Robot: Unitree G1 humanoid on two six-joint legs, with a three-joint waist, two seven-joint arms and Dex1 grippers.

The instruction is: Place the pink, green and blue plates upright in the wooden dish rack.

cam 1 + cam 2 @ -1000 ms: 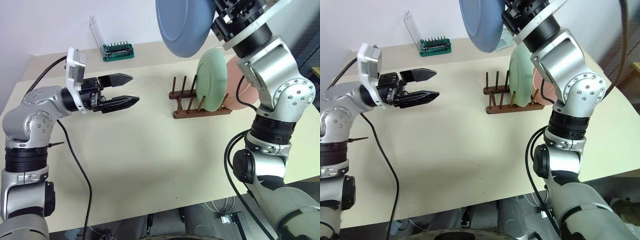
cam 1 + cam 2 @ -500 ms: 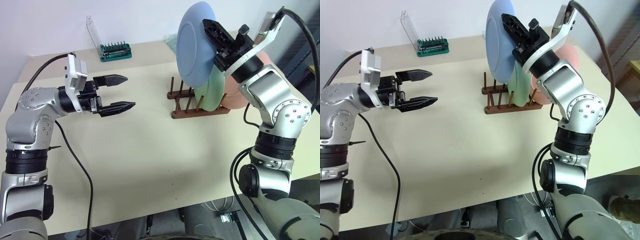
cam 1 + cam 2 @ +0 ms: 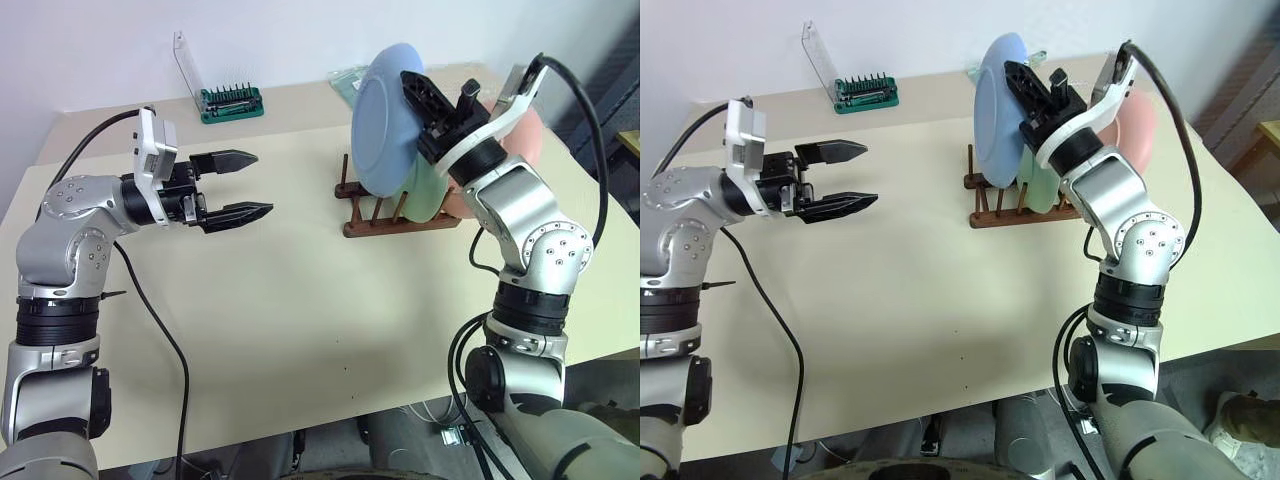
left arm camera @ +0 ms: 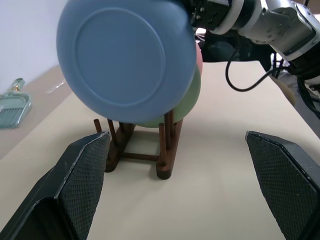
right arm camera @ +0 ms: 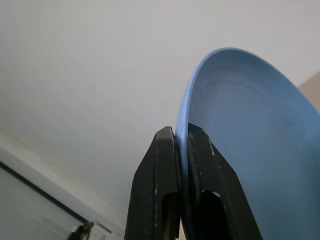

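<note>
Right tool [image 3: 425, 100] pinches the blue plate [image 3: 385, 125] by its rim, fingers pressed either side of the edge; an edge grip keeps the plate on its side so it can drop between pegs. Plate hangs upright just above the rack [image 3: 395, 215], over the free pegs in front of the green plate [image 3: 430, 195]. Green and pink plate [image 3: 1135, 125] already stand in the rack, pink rearmost, so blue is the last one to seat. Left tool [image 3: 240, 185] spread wide, empty, well apart from the rack over bare bench [image 3: 300, 300], pointing toward it, likely parked clear of the lowering path. Bit tray [image 3: 232, 100] at the far edge, untouched.
</note>
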